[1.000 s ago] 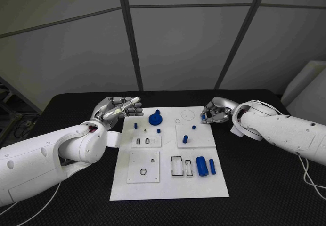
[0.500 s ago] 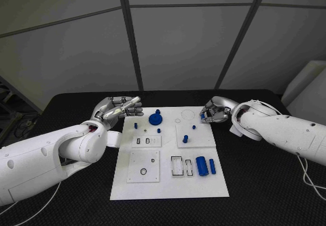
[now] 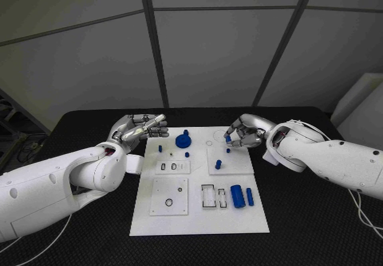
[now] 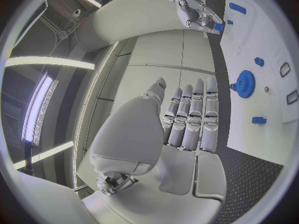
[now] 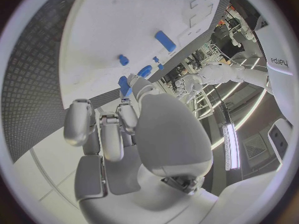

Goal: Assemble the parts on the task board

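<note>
Small blue part (image 3: 227, 137) pinched in fingertips of my right hand (image 3: 242, 134), above task board (image 3: 200, 221) far edge, near its right corner. Blue gear (image 3: 182, 141) on board near far-left corner; two blue cylinders (image 3: 237, 195) by right edge. My left hand (image 3: 140, 128) holds nothing, fingers straight and close together, over bare tabletop (image 3: 79, 124) just off board's left corner.

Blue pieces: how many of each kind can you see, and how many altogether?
gear: 1
long cylinders, lying flat: 2
small pegs on the task board: 4
small piece pinched by the right hand: 1
Total: 8
</note>
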Available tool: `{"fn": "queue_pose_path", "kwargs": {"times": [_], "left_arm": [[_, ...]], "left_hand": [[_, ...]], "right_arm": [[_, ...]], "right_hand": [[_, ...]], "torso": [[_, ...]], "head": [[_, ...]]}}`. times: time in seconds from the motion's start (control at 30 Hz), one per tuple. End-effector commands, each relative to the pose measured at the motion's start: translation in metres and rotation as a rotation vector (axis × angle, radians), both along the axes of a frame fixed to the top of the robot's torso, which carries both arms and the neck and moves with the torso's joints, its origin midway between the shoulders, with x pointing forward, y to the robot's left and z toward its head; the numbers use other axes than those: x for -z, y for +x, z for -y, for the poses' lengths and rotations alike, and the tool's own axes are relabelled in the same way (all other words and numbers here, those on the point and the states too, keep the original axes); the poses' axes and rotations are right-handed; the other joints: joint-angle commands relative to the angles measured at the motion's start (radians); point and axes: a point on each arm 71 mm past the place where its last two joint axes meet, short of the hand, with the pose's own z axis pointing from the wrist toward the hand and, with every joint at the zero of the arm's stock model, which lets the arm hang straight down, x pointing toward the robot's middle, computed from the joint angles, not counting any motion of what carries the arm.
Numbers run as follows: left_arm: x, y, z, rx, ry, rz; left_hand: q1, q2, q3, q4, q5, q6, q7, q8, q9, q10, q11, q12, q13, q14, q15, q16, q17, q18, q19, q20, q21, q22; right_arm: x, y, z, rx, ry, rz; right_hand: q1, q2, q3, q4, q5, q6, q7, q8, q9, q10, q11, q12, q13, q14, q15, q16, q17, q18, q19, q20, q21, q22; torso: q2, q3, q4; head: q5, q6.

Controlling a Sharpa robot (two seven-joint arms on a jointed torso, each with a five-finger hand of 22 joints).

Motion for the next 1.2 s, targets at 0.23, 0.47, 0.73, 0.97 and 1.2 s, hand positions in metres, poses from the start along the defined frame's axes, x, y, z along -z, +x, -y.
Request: {"fn": "queue_pose_path", "kwargs": {"times": [0.23,0.47,0.73,0.97,1.2], "left_arm": [[-0.001,0.000,0.002,0.016,0.001,0.002],[-0.001,0.000,0.002,0.016,0.001,0.001],[-0.001,0.001,0.003,0.015,0.001,0.002],[-0.001,0.001,0.003,0.016,0.000,0.003],[-0.001,0.002,0.004,0.017,0.000,0.003]], "left_hand": [[-0.005,0.004,0.002,-0.004,-0.004,-0.003,0.007,-0.004,-0.001,0.000,0.007,-0.004,0.000,-0.006,0.002,-0.006,0.001,-0.003,0.003,0.000,0.000,-0.002],[-0.005,0.004,0.002,-0.004,-0.004,-0.003,0.007,-0.004,-0.001,0.000,0.007,-0.004,0.000,-0.006,0.002,-0.006,0.001,-0.003,0.003,0.000,0.000,-0.002],[-0.005,0.004,0.002,-0.004,-0.004,-0.003,0.007,-0.004,-0.001,0.000,0.007,-0.004,0.000,-0.006,0.002,-0.006,0.001,-0.003,0.003,0.000,0.000,-0.002],[-0.005,0.004,0.002,-0.004,-0.004,-0.003,0.007,-0.004,-0.001,0.000,0.007,-0.004,0.000,-0.006,0.002,-0.006,0.001,-0.003,0.003,0.000,0.000,-0.002],[-0.006,0.004,0.002,-0.004,-0.005,-0.003,0.007,-0.004,-0.001,0.000,0.007,-0.005,0.000,-0.006,0.002,-0.007,0.002,-0.003,0.003,0.001,0.000,-0.002]], "right_arm": [[-0.011,-0.019,-0.068,-0.110,0.002,0.022],[-0.009,-0.022,-0.109,-0.177,-0.023,0.013],[-0.001,-0.024,-0.144,-0.224,-0.060,-0.008],[0.010,-0.028,-0.156,-0.240,-0.092,-0.023],[0.015,-0.030,-0.162,-0.241,-0.106,-0.026]], "right_hand": [[0.000,0.009,0.015,-0.005,0.001,-0.007,0.002,0.004,0.019,-0.011,0.003,-0.013,-0.008,0.099,-0.004,0.003,0.227,-0.019,0.004,-0.007,0.007,0.005],[-0.002,0.010,0.016,-0.006,-0.003,-0.007,0.003,0.004,0.019,-0.015,0.004,-0.018,-0.013,0.098,-0.004,0.002,0.224,-0.019,0.004,-0.006,0.007,0.005],[-0.002,0.009,0.019,-0.009,-0.004,-0.010,0.003,0.003,0.019,-0.019,0.004,-0.023,-0.019,0.098,-0.003,0.002,0.224,-0.019,0.003,-0.006,0.007,0.004],[-0.002,0.009,0.021,-0.010,-0.005,-0.012,0.004,0.002,0.019,-0.024,0.005,-0.027,-0.024,0.098,-0.003,0.001,0.223,-0.019,0.002,-0.006,0.006,0.002],[-0.002,0.009,0.022,-0.011,-0.005,-0.014,0.005,0.002,0.019,-0.027,0.006,-0.030,-0.027,0.098,-0.003,0.001,0.222,-0.019,0.001,-0.005,0.005,0.001]], "torso": [[0.001,-0.0015,0.0034],[0.002,-0.0021,0.0036],[0.003,-0.0002,0.0019],[0.003,0.0011,0.0014],[0.002,0.0007,0.0011]], "head": [[0.009,-0.001],[0.016,-0.002],[0.029,-0.008],[0.036,-0.013],[0.040,-0.016]]}}
